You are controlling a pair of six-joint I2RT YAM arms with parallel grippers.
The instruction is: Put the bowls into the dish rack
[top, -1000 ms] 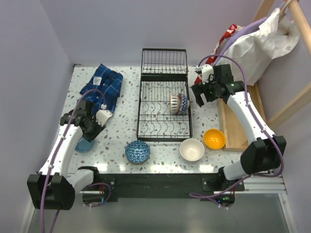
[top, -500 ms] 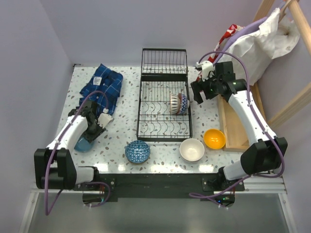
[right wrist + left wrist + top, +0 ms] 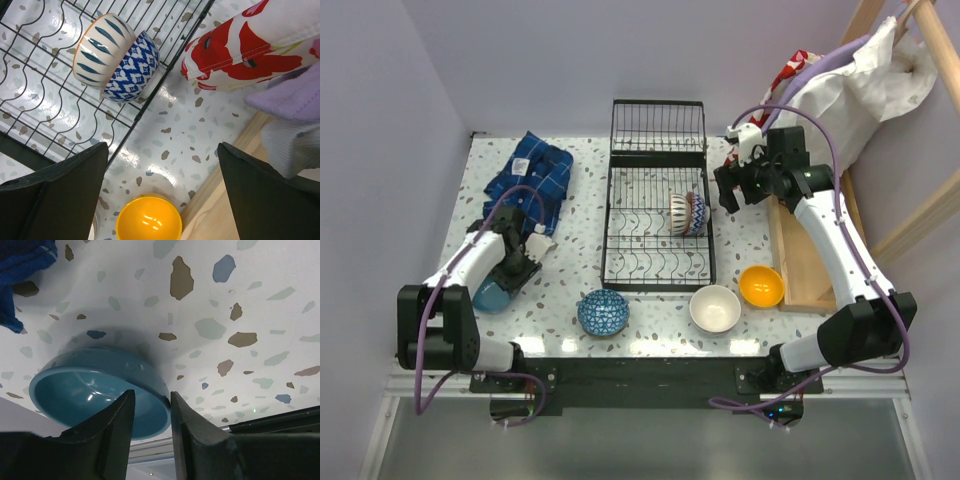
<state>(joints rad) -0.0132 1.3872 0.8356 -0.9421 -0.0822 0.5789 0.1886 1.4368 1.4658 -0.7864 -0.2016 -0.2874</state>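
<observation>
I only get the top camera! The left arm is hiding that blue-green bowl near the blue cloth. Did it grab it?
Observer: Not yet. On the left wrist camera, the left gripper is still part open around the teal bowl's rim, one finger inside and one outside.
Operator: Cool! Is the other hand carrying anything?
Observer: No. On the right wrist camera, the right gripper is wide open and empty. The orange bowl shows in the gap between its fingers.
</observation>
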